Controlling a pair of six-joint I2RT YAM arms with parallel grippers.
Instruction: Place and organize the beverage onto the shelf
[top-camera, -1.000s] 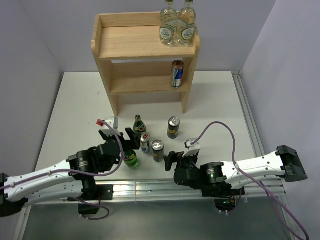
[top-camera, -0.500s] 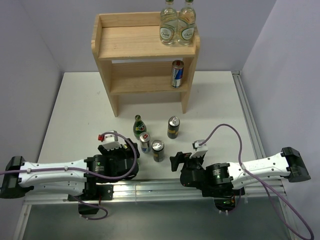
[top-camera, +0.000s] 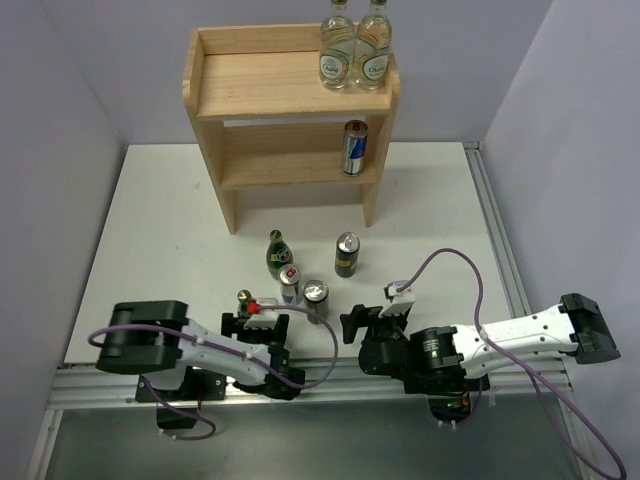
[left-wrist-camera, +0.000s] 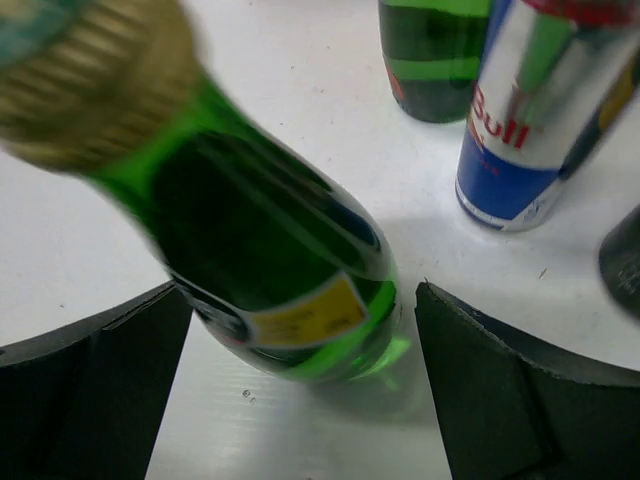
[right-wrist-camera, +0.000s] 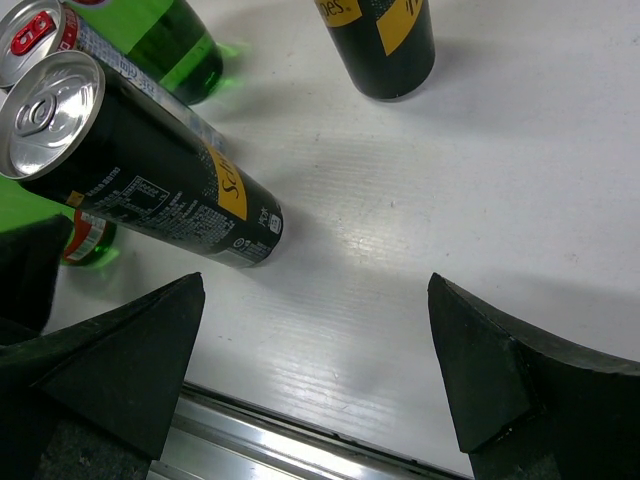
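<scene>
Green glass is filling the left wrist view; the nearest dark-green bottle (left-wrist-camera: 270, 250) is standing on the bench (left-wrist-camera: 320, 90) between the wide-spread fingers of the left gripper (left-wrist-camera: 302, 295), nearer its left finger, with no pad clearly pressing it; ahead and to the right of the fingertips, a blue-and-silver can (left-wrist-camera: 520, 130) and a second green bottle (left-wrist-camera: 430, 60) are crowding close; the step in hand is probably grasping this bottle for the shelf (top-camera: 262, 85), standing well ahead; doing it well is calling for centring the body between the pads, closing on the broad part rather than the neck, and lifting straight up so the neighbours are not getting knocked; the right gripper (right-wrist-camera: 315, 285) is hanging spread and empty, a dark can (right-wrist-camera: 140, 170) just ahead to its left.
</scene>
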